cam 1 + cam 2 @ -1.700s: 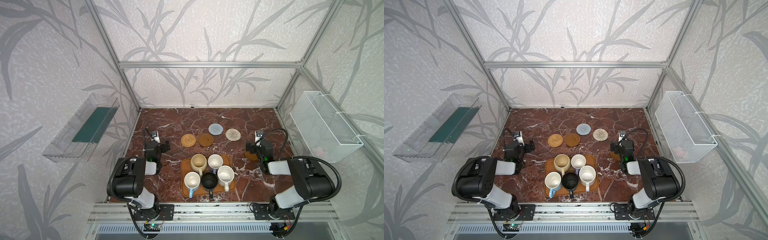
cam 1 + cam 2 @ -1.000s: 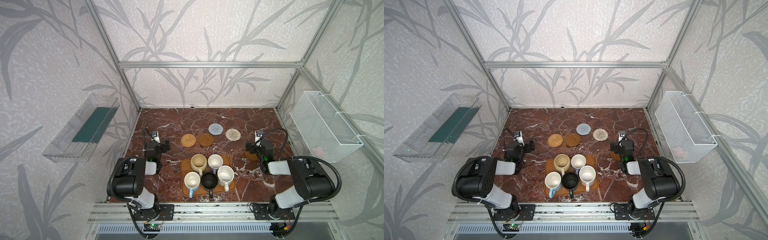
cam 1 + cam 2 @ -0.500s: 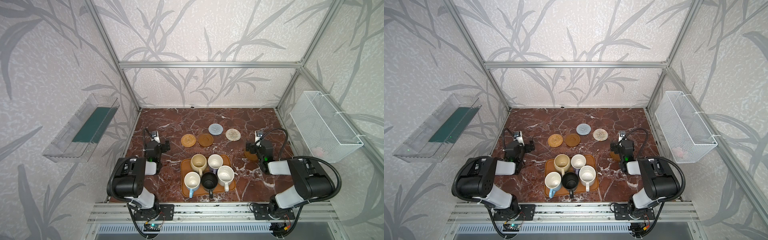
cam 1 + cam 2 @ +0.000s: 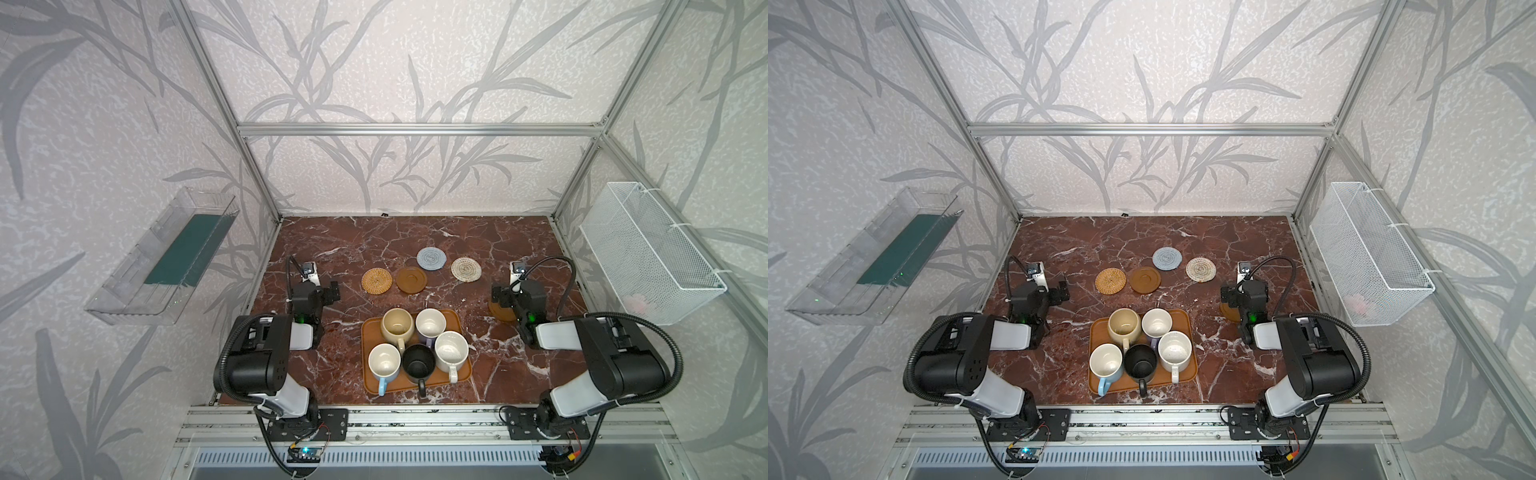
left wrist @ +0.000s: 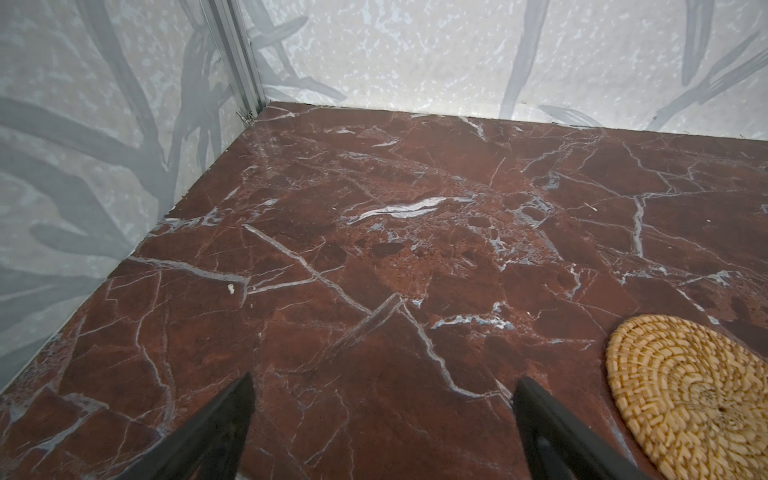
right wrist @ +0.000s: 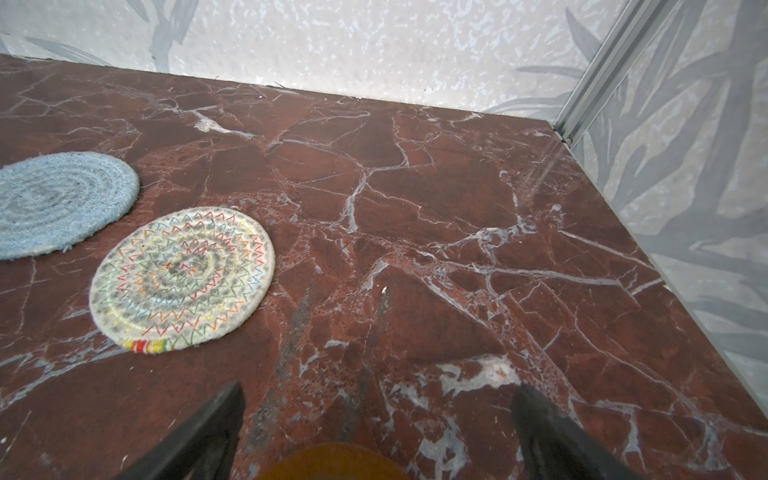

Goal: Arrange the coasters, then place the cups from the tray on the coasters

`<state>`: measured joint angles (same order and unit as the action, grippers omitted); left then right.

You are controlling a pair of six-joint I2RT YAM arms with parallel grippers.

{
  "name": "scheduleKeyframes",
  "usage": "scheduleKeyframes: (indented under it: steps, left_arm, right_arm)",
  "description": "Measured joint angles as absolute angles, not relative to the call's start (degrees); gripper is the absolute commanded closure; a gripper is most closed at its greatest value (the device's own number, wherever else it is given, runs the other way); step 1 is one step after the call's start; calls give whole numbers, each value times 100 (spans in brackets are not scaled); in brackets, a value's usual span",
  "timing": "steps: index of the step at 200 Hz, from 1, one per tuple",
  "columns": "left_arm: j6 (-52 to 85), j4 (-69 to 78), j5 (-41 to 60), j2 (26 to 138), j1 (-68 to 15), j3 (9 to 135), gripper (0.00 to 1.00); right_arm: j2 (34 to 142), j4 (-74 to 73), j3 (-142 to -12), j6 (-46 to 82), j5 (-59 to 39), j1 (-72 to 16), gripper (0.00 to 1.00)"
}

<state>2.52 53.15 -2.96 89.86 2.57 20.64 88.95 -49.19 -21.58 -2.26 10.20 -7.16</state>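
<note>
Brown coaster (image 4: 498, 312) lies half hidden beneath right hand (image 6: 380, 392).

Five cups (image 4: 398, 326) stand on the tray (image 4: 371, 334), four coasters (image 4: 411, 279) behind it, a fifth coaster (image 4: 500, 312) partly beneath the right arm (image 4: 552, 334)

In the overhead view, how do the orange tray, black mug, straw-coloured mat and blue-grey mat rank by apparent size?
1. orange tray
2. black mug, straw-coloured mat, blue-grey mat: about alike; the taller mug is nearer the camera, so unranked.
</note>
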Motion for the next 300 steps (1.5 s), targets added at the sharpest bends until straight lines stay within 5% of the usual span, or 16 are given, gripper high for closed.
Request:
scheduleKeyframes:
  steps: [103,173,220,300]
  left_arm:
    - [336,3791,-827,7238,-27,2335,1]
    - [2040,1824,-301,5889,-45,3708,1]
    - [2845,504,663,6029,-266,4141,1]
    - [2773,-1660,572,7548,-1343,5443,9]
  right_arm:
    - [6908,-2628,-2615,141,794,-716,1]
    - [6141,-760,-3444,1144,123,-799,1]
    - [6213,141,-3992,1463,110,-1719,1]
    - [7531,952,-5500,1680,515,-3286,1]
